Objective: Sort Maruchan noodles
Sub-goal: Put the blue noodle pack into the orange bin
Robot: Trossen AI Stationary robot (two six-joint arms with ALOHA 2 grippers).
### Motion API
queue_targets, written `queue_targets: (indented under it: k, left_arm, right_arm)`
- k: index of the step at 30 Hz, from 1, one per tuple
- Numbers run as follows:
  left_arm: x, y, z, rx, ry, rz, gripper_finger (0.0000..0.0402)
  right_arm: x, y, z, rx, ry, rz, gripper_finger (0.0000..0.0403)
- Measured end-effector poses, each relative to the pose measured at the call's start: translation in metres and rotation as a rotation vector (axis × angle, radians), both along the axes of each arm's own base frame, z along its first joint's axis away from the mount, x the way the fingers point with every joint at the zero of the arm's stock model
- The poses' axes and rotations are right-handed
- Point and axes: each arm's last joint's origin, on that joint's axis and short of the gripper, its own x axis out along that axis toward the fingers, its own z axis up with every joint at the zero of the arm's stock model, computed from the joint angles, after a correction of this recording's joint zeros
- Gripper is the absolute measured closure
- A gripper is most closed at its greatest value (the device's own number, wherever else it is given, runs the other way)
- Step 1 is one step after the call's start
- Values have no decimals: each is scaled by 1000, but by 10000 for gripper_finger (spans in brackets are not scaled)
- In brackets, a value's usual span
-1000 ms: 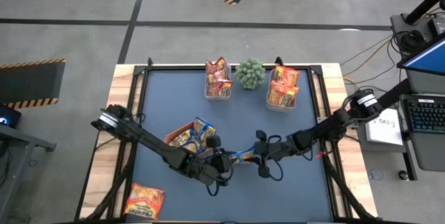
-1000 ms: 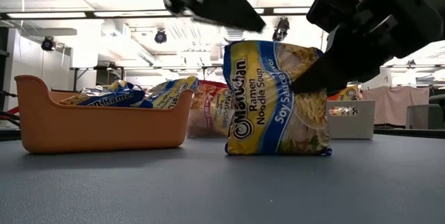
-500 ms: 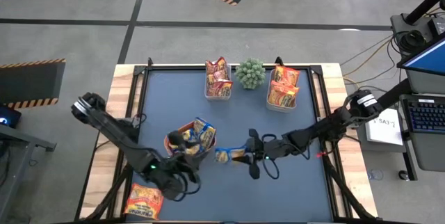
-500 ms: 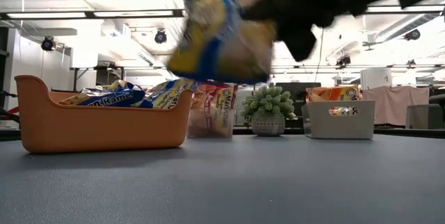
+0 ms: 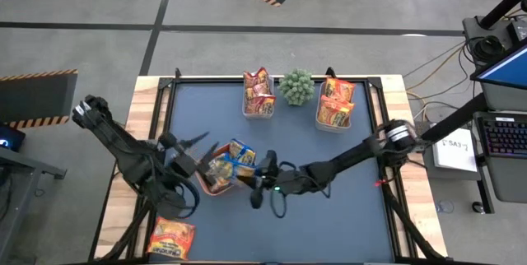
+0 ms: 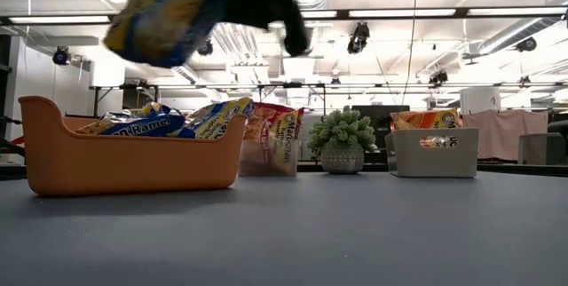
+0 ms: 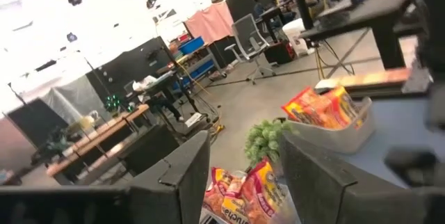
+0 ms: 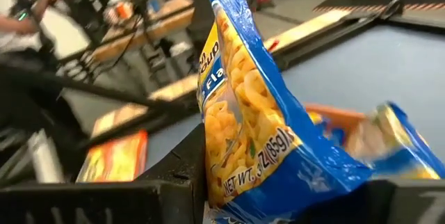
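Nearest, at the bench's (image 5: 375, 216) near left corner, one orange noodle packet (image 5: 170, 238) lies alone on the blue surface, not yet sorted. Just beyond it, the left tool (image 5: 191, 143) hangs with its fingers apart and empty, left of the orange tray (image 5: 203, 184). The right tool (image 5: 258, 178) is clamped on a yellow-and-blue noodle packet (image 8: 247, 123), held in the air just right of that tray, which already holds several packets of the same colours (image 5: 232, 156). It looks about to join them. At the far side, a clear tub (image 5: 258, 107) holds red-orange packets (image 5: 258, 89) and a second tub (image 5: 333, 121), to the right of a small potted plant (image 5: 296, 86), holds orange ones (image 5: 336, 100). So the sorting looks nearly finished: the carried packet has to go in, and the stray near-left packet remains to be fetched.
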Motion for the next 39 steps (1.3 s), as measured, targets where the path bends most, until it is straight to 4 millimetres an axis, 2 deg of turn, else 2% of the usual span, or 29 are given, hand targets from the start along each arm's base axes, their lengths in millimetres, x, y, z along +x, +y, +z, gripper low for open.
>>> queue_targets:
  k: [7, 13, 20, 33, 36, 39]
  left_arm:
    - [-20, 18, 22, -67, -71, -2, 245]
    - [-29, 27, 31, -94, -101, -2, 245]
    - [-28, 25, 29, -88, -94, -3, 245]
    - [-19, 18, 21, -63, -66, -2, 245]
    - [-18, 16, 19, -66, -68, -4, 245]
    - [-16, 14, 17, -90, -74, -18, 245]
  right_arm:
    - [53, 4, -11, 15, -45, -91, 296]
    - [75, 8, -32, 80, -65, -186, 293]
    - [86, 8, -49, 140, -53, -172, 280]
    - [89, 3, -53, 69, 8, -114, 182]
    - [87, 1, -49, -1, 65, -106, 167]
    - [82, -3, -35, -70, 129, -101, 155]
